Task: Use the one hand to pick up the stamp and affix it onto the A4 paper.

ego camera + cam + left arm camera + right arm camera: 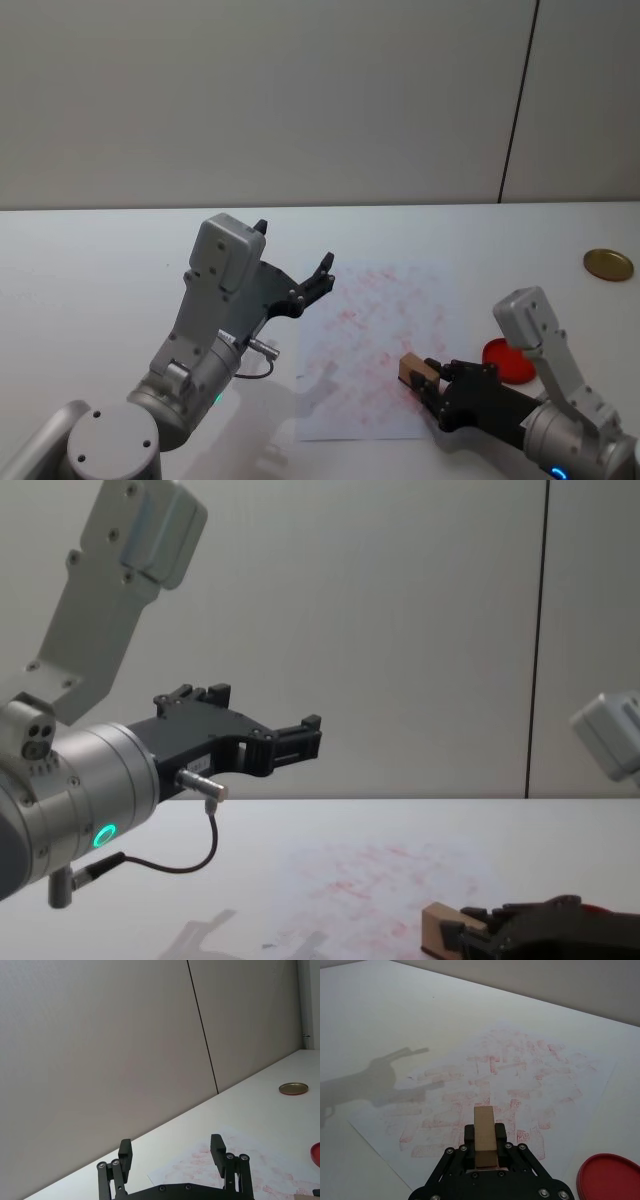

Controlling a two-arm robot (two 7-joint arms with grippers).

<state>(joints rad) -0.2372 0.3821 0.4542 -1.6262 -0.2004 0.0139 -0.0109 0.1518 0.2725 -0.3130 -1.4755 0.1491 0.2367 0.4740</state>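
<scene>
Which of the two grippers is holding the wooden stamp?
The right gripper: it is shut on the stamp at the A4 paper's near right corner. The left gripper hovers open and empty, raised to the left of the paper.

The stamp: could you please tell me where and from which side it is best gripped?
Across its flat, parallel long sides near the back end, coming from the robot's right. The right claw holds the stamp so, its front end free over the A4 paper; the left claw hangs raised, open.
</scene>
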